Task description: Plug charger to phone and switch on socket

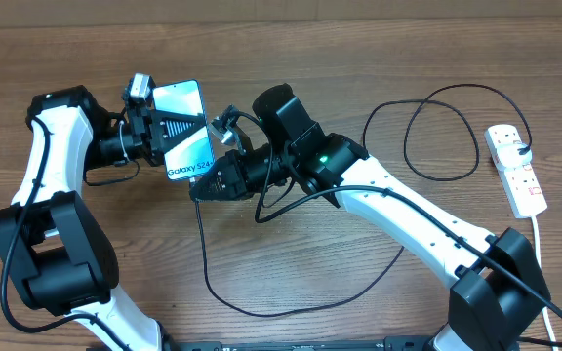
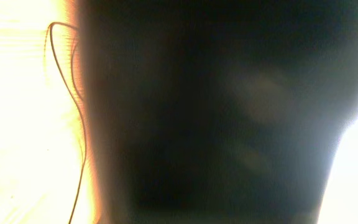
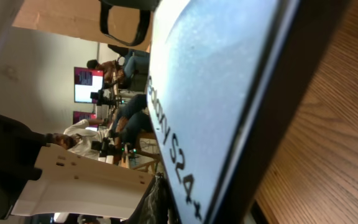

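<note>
The table (image 1: 291, 58) carries all items but the phone. The socket (image 1: 517, 174) lies at the right edge of the table, its long axis running near to far.

The phone (image 1: 191, 102) is held above the table at far left, screen up and tilted. The left end effector (image 1: 167, 134) is closed on it, with one finger lying across the screen.

The right end effector (image 1: 203, 187) sits just beside the phone's near short edge. The overhead view does not show whether its jaws are apart or gripping.

The charger (image 1: 204, 253) drops from this end effector, loops across the near table, and coils right to the socket's far end.

In the right wrist view, the phone (image 3: 229, 81) is seen up close at a slant.
</note>
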